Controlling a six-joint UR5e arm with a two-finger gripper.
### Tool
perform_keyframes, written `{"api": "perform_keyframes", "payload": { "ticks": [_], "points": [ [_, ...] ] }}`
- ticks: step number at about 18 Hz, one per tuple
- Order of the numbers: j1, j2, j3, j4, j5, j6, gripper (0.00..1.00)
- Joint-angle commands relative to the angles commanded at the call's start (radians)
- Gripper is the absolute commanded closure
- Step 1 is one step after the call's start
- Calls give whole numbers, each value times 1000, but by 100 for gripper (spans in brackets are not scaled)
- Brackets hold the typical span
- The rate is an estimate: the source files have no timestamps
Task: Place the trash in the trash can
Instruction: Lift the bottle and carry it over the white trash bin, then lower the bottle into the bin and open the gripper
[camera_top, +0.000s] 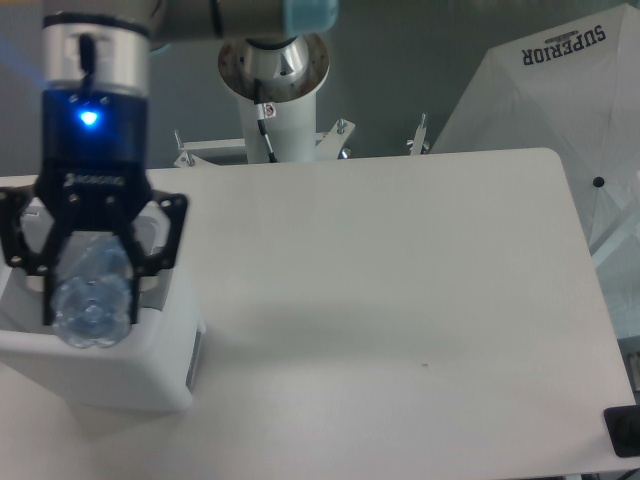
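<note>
Above the table (400, 280), claw (90, 305) grips bottle (92, 300) over bin (120, 370).

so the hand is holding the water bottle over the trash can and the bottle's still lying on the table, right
Not quite: the camera view shows the water bottle off the table, gripped in the hand. It is indeed held over the white trash can.

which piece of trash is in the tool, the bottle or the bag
The small clear bluish plastic bottle: the tool grips it above the white boxy trash can. No bag is visible.
</note>
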Motion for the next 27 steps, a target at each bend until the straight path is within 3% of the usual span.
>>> {"api": "perform_keyframes", "payload": {
  "ticks": [10, 11, 14, 16, 20, 22, 27],
  "points": [
    [-15, -2, -55, 0, 2, 0, 39],
    [-23, 0, -66, 0, 5, 3, 34],
    [-23, 2, -74, -2, 8, 11, 6],
    [-23, 9, -75, -3, 8, 20, 0],
    [0, 15, -94, -5, 37, 230, 0],
    [75, 18, -94, -8, 32, 310, 0],
    [182, 18, -75, -11, 2, 536, 0]
  ]
}}
